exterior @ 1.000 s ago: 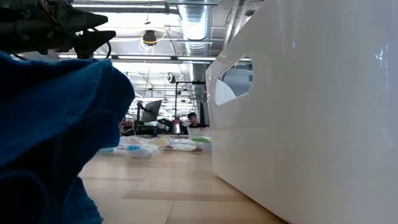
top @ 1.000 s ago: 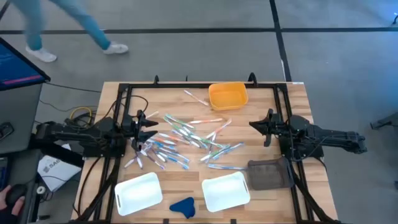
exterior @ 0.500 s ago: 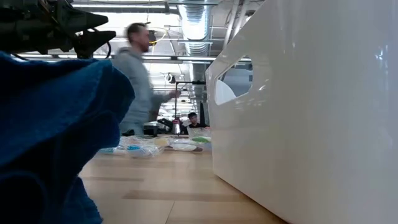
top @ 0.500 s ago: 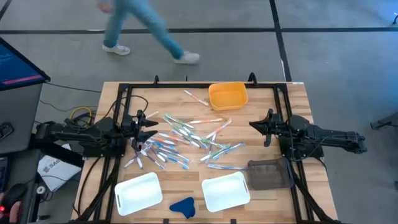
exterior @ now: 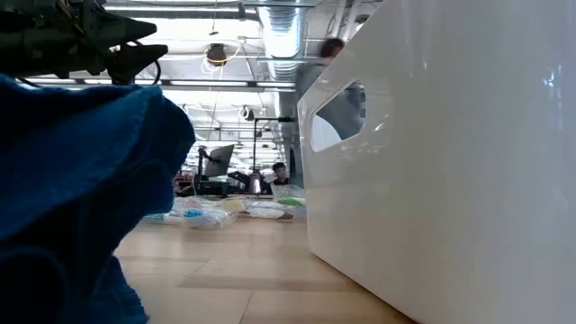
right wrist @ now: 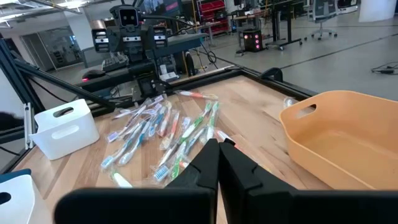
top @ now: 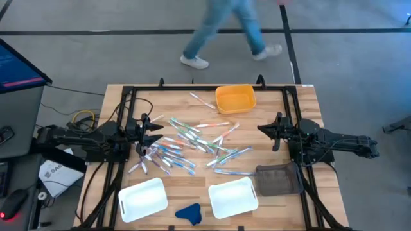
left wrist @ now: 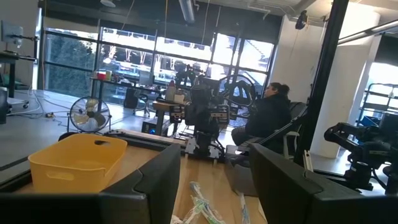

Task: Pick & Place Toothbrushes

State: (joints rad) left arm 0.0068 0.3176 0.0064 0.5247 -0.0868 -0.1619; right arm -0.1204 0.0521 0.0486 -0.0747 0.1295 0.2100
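Several toothbrushes (top: pixel 192 144), thin white sticks with blue, green and pink accents, lie scattered flat on the wooden table's middle; they also show in the right wrist view (right wrist: pixel 168 134) and the left wrist view (left wrist: pixel 202 208). My left gripper (top: pixel 156 133) hovers open at the pile's left edge, above the table, and touches nothing; its fingers show wide apart (left wrist: pixel 214 186). My right gripper (top: pixel 262 128) is shut and empty to the right of the pile, its fingers closed together (right wrist: pixel 219 152).
A yellow bin (top: pixel 235 99) stands at the far middle. Two white bins (top: pixel 142 199) (top: pixel 234 197) stand near the front edge, with a blue cloth lump (top: pixel 189 213) between them. A dark tray (top: pixel 278 179) lies at the right. A person walks beyond the far edge (top: pixel 228 29).
Both arms and the toothbrushes have kept still. A person has walked past beyond the table's far edge, from the left toward the right.
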